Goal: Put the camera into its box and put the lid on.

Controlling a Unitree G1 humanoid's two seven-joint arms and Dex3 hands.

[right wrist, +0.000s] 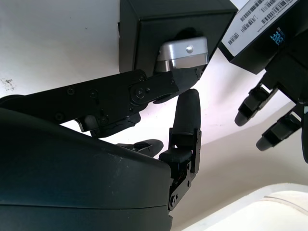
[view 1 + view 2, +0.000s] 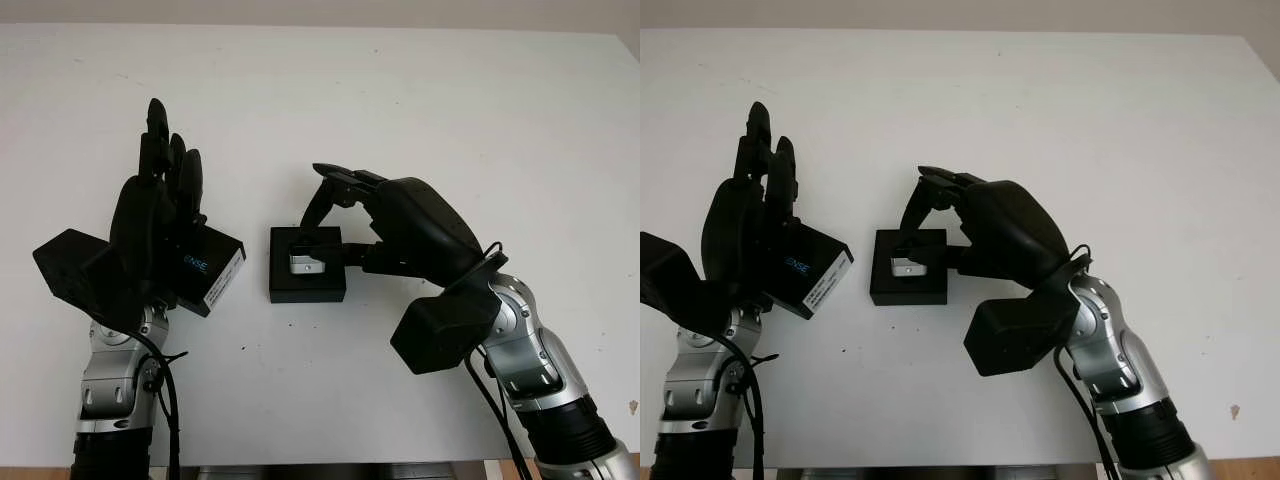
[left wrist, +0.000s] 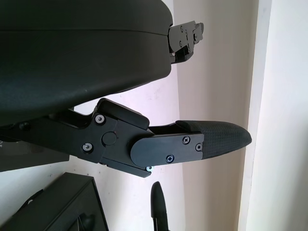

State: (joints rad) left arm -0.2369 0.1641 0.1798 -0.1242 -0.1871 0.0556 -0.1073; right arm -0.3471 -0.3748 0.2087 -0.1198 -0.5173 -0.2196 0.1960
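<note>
Fingers (image 1: pixel 187 113) of the right hand (image 2: pixel 405 225) pinch the silver camera (image 2: pixel 304 262), which sits in the black box (image 2: pixel 307 265) on the white worktop (image 2: pixel 400 100). Just beside the box, the left hand (image 2: pixel 150 230) is open beside the black lid (image 2: pixel 208 265).

Both hands, the left hand (image 2: pixel 155 235) and the right hand (image 2: pixel 415 230), have smooth, glossy black shells, each with a boxy black camera housing at the wrist. Their black fingers (image 3: pixel 192 142) are jointed segments fastened with small screws and tipped with textured pads. The forearms are silver metal with black collars, and black cables (image 2: pixel 170 400) loop alongside them.
</note>
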